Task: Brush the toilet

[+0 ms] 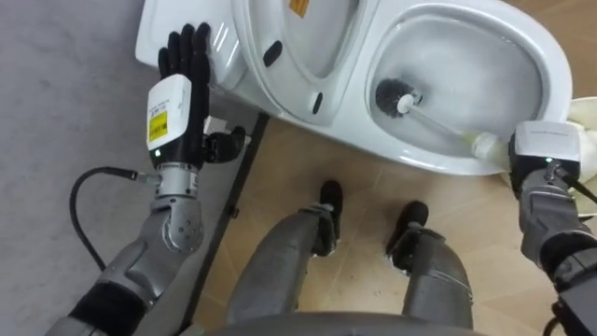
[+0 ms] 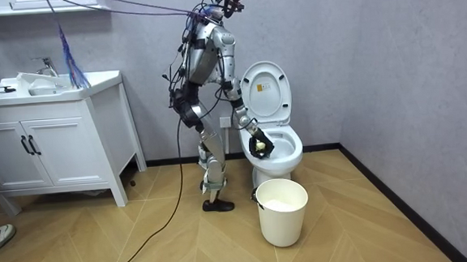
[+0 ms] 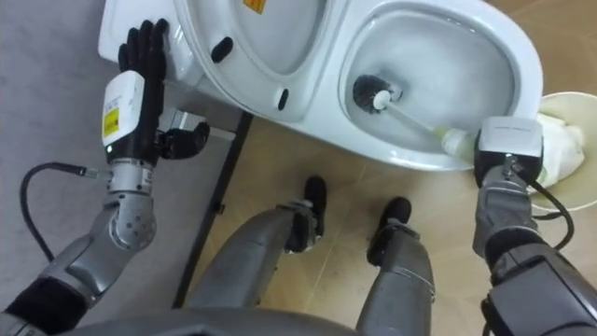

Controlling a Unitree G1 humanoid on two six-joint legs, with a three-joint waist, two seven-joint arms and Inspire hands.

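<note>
I stand facing a white toilet [image 1: 552, 78] with its lid [image 1: 280, 89] raised. A toilet brush has its dark head [image 1: 395, 95] down in the bowl, and its white handle [image 1: 443, 124] slants toward the bowl's near right rim. My right hand [image 1: 535, 157] is shut on the end of that handle at the rim. My left hand [image 1: 189, 65] is raised at the left, fingers straight and thumb out, lying against the side of the tank [image 1: 154, 37]. The room view has my right hand [image 2: 257, 144] over the bowl.
A white bucket [image 2: 282, 212] stands on the wood floor just in front of the toilet, on my right [image 1: 588, 114], with something pale in it. A white vanity cabinet with a sink [image 2: 51, 130] stands against the wall at the room view's left. Grey walls close in behind the toilet.
</note>
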